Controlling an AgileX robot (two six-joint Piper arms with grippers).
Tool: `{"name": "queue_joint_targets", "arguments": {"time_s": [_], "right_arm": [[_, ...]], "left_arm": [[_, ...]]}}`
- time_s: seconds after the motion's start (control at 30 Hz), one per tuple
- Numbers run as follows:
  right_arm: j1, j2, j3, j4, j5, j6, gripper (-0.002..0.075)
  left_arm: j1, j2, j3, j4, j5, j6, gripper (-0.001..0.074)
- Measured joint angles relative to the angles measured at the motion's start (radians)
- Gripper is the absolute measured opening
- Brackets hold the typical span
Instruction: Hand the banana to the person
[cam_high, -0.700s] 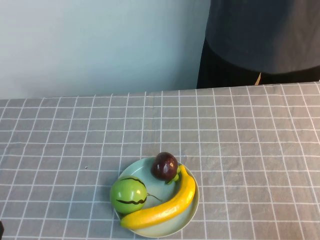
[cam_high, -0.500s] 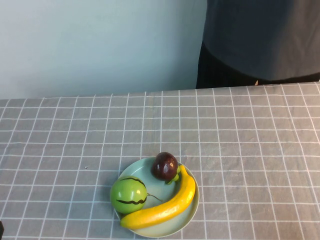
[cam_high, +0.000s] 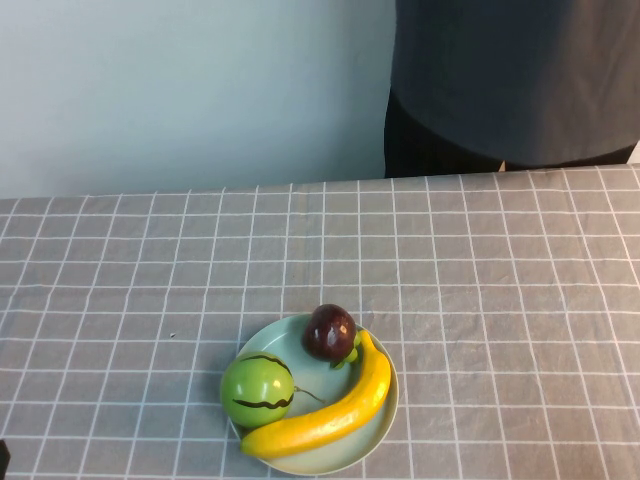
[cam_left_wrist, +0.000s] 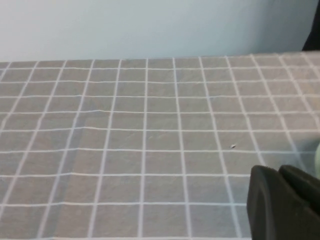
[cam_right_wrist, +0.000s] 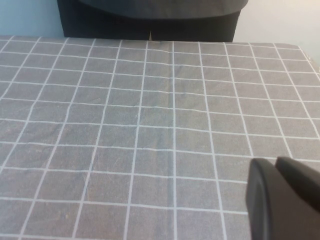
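Observation:
The yellow banana (cam_high: 333, 407) lies along the near right rim of a pale green plate (cam_high: 290, 336) in the high view, at the table's near middle. The person (cam_high: 510, 80), in a dark grey shirt and black trousers, stands behind the table's far right edge; no hand shows. The same person shows in the right wrist view (cam_right_wrist: 150, 20). My left gripper (cam_left_wrist: 277, 170) is shut and empty over bare cloth. My right gripper (cam_right_wrist: 275, 162) is shut and empty over bare cloth. Only the left gripper's fingertips just show in the high view, at its near left corner.
A round green striped fruit (cam_high: 257, 391) and a small dark purple fruit (cam_high: 329, 332) share the plate, both touching or close to the banana. A grey checked cloth (cam_high: 500, 300) covers the table. A pale wall stands behind.
The person has shifted a little to the left behind the table. The plate, the fruit and both arms have not moved.

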Motion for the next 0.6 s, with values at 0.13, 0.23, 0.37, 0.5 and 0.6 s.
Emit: {"name": "queue_joint_targets", "arguments": {"time_s": [0.13,0.23,0.37,0.5,0.6], "right_arm": [[0.000,0.000,0.000,0.000,0.000,0.000,-0.0008],[0.000,0.000,0.000,0.000,0.000,0.000,-0.0008],[0.000,0.000,0.000,0.000,0.000,0.000,-0.0008],[0.000,0.000,0.000,0.000,0.000,0.000,-0.0008],[0.000,0.000,0.000,0.000,0.000,0.000,-0.0008]], "left_arm": [[0.000,0.000,0.002,-0.046,-0.017,-0.044,-0.0004],[0.000,0.000,0.002,-0.063,-0.019,-0.075,-0.0005],[0.000,0.000,0.003,-0.070,-0.033,-0.104,-0.0005],[0.000,0.000,0.003,-0.079,-0.068,-0.167,-0.0004],[0.000,0.000,0.003,-0.107,-0.113,-0.247,-0.0004]]}}
